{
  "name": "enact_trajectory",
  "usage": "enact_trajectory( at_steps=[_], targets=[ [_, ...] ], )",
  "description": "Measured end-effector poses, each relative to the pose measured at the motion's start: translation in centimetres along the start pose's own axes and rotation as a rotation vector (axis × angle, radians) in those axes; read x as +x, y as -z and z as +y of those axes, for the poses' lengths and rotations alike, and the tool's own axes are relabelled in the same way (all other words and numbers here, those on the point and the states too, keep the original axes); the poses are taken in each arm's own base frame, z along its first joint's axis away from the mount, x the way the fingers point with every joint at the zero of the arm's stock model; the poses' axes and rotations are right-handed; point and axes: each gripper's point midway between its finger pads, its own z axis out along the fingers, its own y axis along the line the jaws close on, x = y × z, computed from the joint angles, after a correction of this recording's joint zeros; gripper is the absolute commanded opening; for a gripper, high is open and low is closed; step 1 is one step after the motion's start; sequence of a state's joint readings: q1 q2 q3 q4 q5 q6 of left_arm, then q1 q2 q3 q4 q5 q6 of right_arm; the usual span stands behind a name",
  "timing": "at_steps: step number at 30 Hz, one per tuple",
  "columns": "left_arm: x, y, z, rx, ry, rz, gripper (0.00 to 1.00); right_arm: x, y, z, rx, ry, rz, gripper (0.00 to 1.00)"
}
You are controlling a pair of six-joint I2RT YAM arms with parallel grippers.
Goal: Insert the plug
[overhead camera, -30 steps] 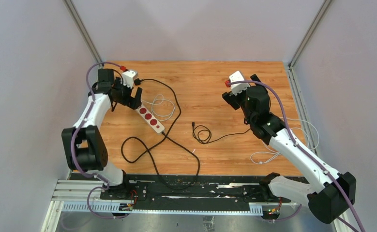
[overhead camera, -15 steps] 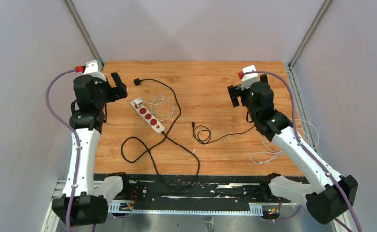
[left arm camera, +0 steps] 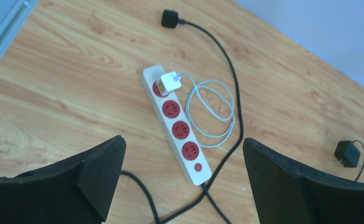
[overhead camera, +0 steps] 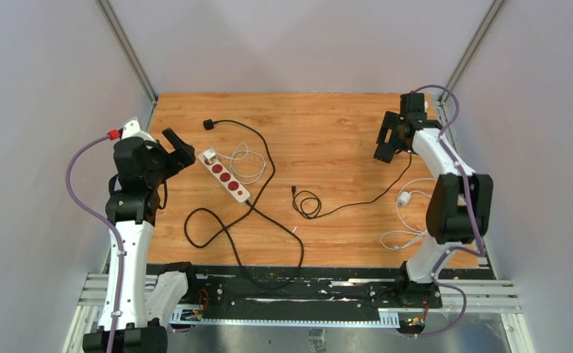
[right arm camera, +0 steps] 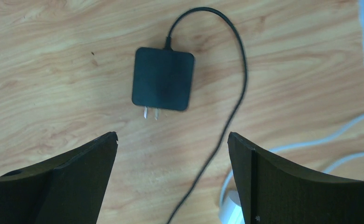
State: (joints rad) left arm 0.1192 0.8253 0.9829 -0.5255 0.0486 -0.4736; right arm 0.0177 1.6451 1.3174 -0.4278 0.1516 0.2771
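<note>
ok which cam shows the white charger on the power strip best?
Left wrist: the white charger sits large and unobstructed in the end socket of the power strip, white cable looping beside it. Top external shows it only as a small white block. Right wrist doesn't show it.

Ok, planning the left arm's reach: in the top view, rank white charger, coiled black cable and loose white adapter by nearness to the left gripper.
1. White charger, in the power strip's far end, just right of the left gripper.
2. Coiled black cable, mid-table.
3. Loose white adapter, near the right edge.
</note>
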Motion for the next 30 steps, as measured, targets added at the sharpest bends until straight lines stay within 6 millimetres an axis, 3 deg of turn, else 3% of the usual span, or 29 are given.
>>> enact_trajectory(
  at_steps=[5, 13, 15, 18, 20, 23, 27, 30],
  targets=[
    [2.0, -0.2, 1.2, -0.037, -0.013, 0.059, 1.0, -0.2, -4.9, 1.4, 0.009, -0.028, 0.086, 0.95],
    [2.8, -0.4, 1.7, -0.05, -0.014, 0.081, 1.0, 3.9, -9.9, 0.9, 0.089, -0.03, 0.238, 0.94],
    [2.9, -0.5, 1.7, -0.052, -0.014, 0.085, 1.0, 4.6, -10.8, 1.1, 0.084, -0.028, 0.263, 0.89],
    [3.1, -0.9, 1.7, -0.051, -0.012, 0.098, 1.0, 4.0, -11.6, 1.8, 0.058, -0.037, 0.249, 0.75],
    [3.2, -1.2, 1.6, -0.046, -0.012, 0.106, 1.0, 3.7, -11.9, 2.1, 0.046, -0.041, 0.238, 0.55],
    [3.6, -1.7, 1.4, -0.03, -0.009, 0.125, 1.0, 3.3, -12.1, 2.3, 0.028, -0.026, 0.213, 0.4],
    [4.2, -2.4, -0.4, 0.07, 0.002, 0.17, 1.0, 4.0, -10.8, 3.5, -0.077, 0.06, 0.179, 0.36],
    [4.8, -3.0, -3.1, 0.217, 0.027, 0.219, 1.0, 5.4, -6.8, 6.2, -0.245, 0.233, 0.128, 0.37]
  ],
)
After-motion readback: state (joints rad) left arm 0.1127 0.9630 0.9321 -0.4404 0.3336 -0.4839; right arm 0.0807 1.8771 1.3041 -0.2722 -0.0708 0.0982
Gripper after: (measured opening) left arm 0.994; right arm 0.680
